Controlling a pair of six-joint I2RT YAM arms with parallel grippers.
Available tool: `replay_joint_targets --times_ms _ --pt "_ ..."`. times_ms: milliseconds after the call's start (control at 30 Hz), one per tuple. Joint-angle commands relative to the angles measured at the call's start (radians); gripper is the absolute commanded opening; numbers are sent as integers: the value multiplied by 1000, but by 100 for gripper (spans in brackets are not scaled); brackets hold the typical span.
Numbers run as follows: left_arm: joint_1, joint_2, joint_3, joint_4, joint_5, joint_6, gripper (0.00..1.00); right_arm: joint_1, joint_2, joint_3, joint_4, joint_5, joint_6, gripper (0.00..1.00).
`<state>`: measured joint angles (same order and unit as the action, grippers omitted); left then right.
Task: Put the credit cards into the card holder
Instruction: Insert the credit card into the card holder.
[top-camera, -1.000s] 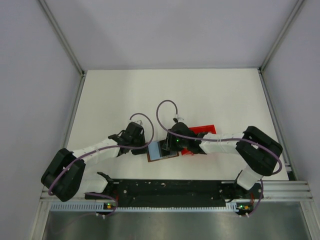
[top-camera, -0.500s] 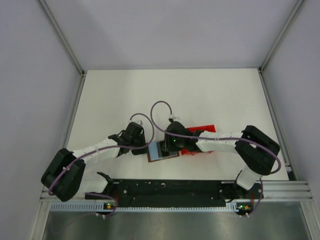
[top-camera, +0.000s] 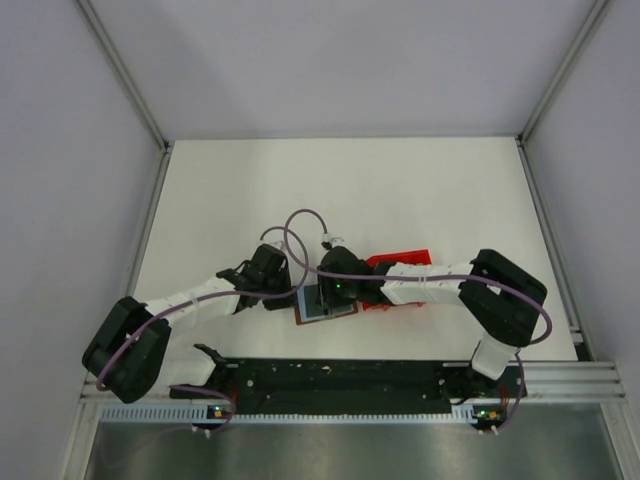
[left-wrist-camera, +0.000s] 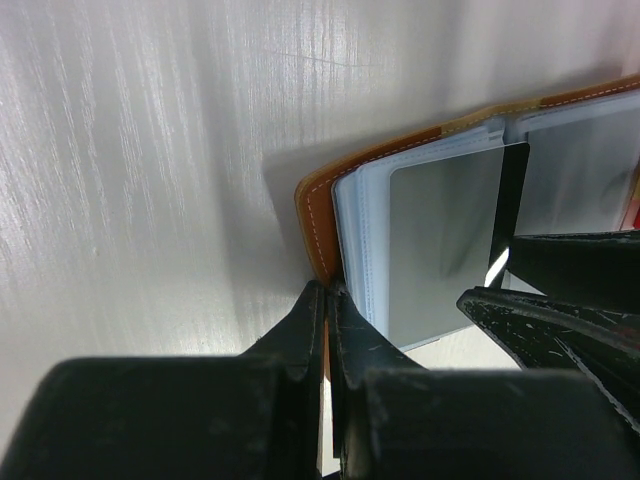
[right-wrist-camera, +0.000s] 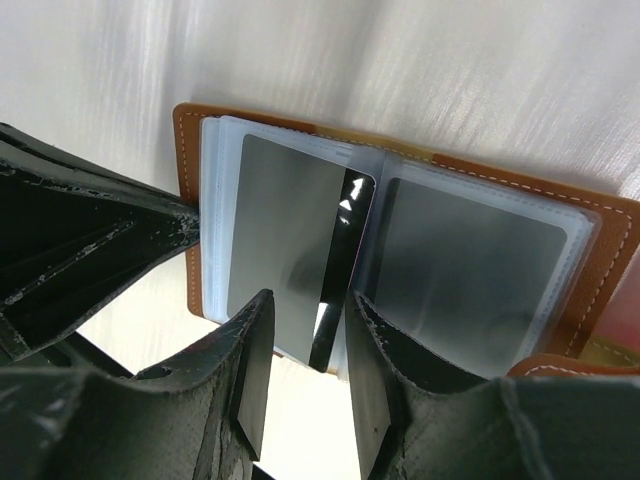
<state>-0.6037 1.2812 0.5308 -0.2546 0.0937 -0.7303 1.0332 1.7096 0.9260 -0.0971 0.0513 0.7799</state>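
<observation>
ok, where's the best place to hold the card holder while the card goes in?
Probably the outer edge of its brown cover, coming in from the left arm's side. The card holder lies open and flat, and that stitched rim sticks out past the clear sleeves, clear of the grey card. The left fingers pinch it there.

Both arms, the left arm (top-camera: 190, 298) and the right arm (top-camera: 430, 283), have big black joints with white parts between. A thin purple cable (top-camera: 300, 225) loops along each. Tiny green lights (top-camera: 217, 411) glow. The left hand (left-wrist-camera: 325, 295) and the right hand (right-wrist-camera: 308, 300) are black and scratched.
</observation>
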Motion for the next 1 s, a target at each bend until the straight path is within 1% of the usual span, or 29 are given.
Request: replay_joint_targets --times_ms 0,67,100,200,267,333,433,500,600,633,767,833,967 --pt "-2 0 -20 0 -2 20 0 13 4 28 69 -36 -34 34" --pt "-1 -2 -20 0 -2 23 0 11 4 19 89 -47 -47 34" --pt "-2 -3 -20 2 -2 23 0 11 5 13 132 -47 -48 34" --pt "-2 -3 -20 3 0 26 0 11 4 -12 187 -47 -59 35" --pt "-2 -5 -20 6 1 28 0 11 5 -24 221 -80 -64 36" --pt "-2 -3 -20 6 1 29 0 11 11 -21 221 -91 -61 35" --pt "-1 -6 -18 6 1 28 0 11 34 5 185 -126 -50 33" --pt "-1 -5 -18 2 -2 26 0 11 33 5 175 -117 -38 33" --pt "-1 -14 -15 -20 -20 25 0 11 2 5 116 -56 -37 35" --pt "-2 -17 -14 -31 -29 23 0 11 -13 5 100 3 -37 36" --pt "-1 -42 -12 -60 -43 28 0 10 -47 10 -2 102 -51 37" --pt "-2 -51 -11 -69 -43 31 0 5 -36 14 -47 128 -45 37" --pt "-1 -54 0 -87 -54 37 0 2 -25 -10 -70 134 -4 37"
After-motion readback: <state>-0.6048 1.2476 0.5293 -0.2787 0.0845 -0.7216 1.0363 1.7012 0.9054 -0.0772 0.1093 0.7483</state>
